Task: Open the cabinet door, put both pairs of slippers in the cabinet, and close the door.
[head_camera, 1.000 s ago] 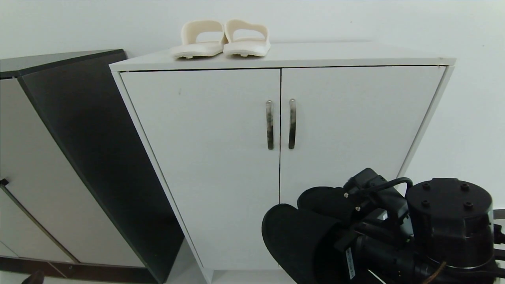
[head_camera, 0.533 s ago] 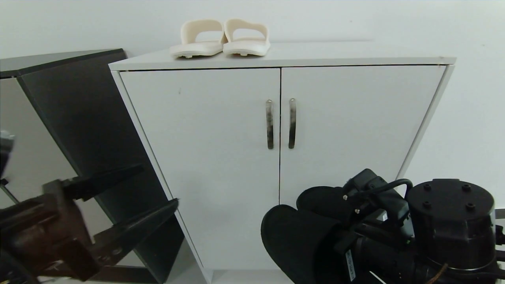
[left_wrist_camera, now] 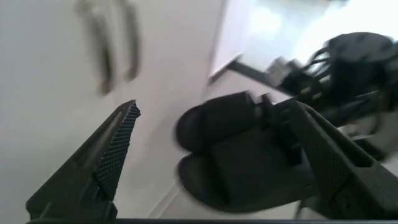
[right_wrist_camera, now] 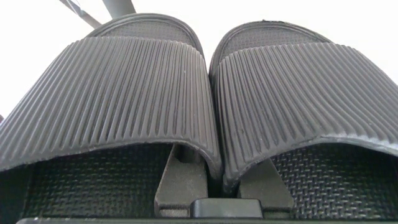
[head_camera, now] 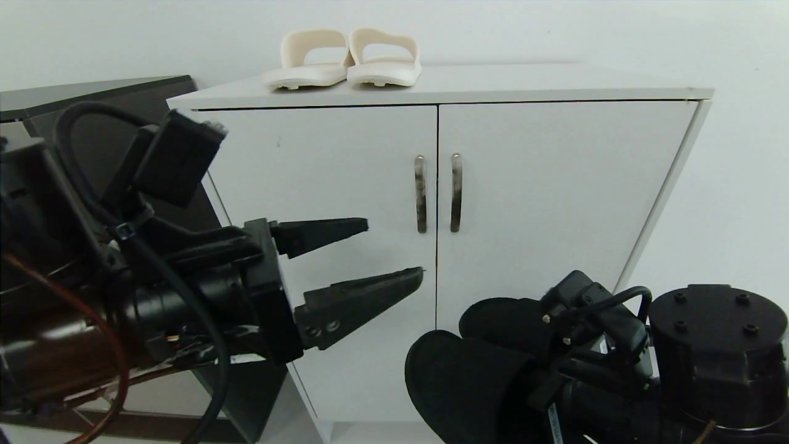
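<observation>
- Cabinet: both doors shut, the left door and right door meeting at the middle seam. The two handles are untouched, so the opening step is not done.
- Left hand: fingers spread wide, holding nothing. It hangs in front of the left door, below and to the left of the handles, not touching them.
- Right hand: clamped on the pair of black slippers, held low in front of the right door's bottom edge, toes toward the cabinet.
- Cream slippers: side by side on the cabinet top, at its back edge, left of middle. Nobody holds them.
- Progress, my call: early. One pair is in hand and nothing is stored.
- Left to do: open a door, put the black pair in, fetch the cream pair, put it in, close the door.
</observation>
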Tool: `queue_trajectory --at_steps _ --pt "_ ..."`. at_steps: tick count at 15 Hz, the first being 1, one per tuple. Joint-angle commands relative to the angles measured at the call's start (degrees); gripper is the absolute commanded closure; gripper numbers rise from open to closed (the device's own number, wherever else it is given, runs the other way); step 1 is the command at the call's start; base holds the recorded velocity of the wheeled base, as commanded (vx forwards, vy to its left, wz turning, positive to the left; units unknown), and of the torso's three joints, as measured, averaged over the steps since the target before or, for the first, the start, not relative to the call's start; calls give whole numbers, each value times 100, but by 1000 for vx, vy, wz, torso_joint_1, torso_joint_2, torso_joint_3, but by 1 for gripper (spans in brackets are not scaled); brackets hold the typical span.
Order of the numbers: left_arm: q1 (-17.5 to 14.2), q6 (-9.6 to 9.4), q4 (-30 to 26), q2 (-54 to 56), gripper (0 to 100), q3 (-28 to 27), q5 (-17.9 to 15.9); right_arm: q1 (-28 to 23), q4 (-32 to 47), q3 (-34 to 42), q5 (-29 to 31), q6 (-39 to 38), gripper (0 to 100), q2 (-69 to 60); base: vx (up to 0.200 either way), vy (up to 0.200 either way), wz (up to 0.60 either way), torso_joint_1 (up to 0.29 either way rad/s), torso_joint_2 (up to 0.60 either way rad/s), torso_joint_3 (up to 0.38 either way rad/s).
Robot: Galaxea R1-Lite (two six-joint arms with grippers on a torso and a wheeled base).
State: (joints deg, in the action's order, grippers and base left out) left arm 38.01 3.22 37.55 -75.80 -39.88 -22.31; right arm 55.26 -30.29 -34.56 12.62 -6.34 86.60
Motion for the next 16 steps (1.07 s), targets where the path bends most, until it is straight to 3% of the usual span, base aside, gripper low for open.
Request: queue_trajectory --at_steps 1,4,5,6,8,13,15,16 --pt "-4 188 -2 -893 0 -706 -467 2 -3 20 4 1 100 -73 0 0 0 0 0 0" --pt "-118 346 7 -1165 0 -1119 -1425 2 6 20 4 10 100 -144 0 0 0 0 0 0" --pt "-118 592 7 -1174 0 -1207 -1566 2 6 20 -5 10 100 -135 0 0 0 0 0 0" --pt "-110 1084 25 -1253 0 -1391 -1654 2 6 20 -5 71 100 -144 0 0 0 0 0 0" --pt "-118 1559 139 -1622 0 -1796 -1592 2 6 20 -5 107 100 -144 0 0 0 0 0 0" --pt "-118 1480 165 -2070 0 -2112 -1170 2 6 55 -5 107 100 -126 0 0 0 0 0 0" --pt "-118 917 139 -2202 0 -2112 -678 2 6 63 -5 107 100 -91 0 0 0 0 0 0" --pt "-118 821 130 -2237 0 -2121 -573 2 6 63 -5 107 100 -91 0 0 0 0 0 0"
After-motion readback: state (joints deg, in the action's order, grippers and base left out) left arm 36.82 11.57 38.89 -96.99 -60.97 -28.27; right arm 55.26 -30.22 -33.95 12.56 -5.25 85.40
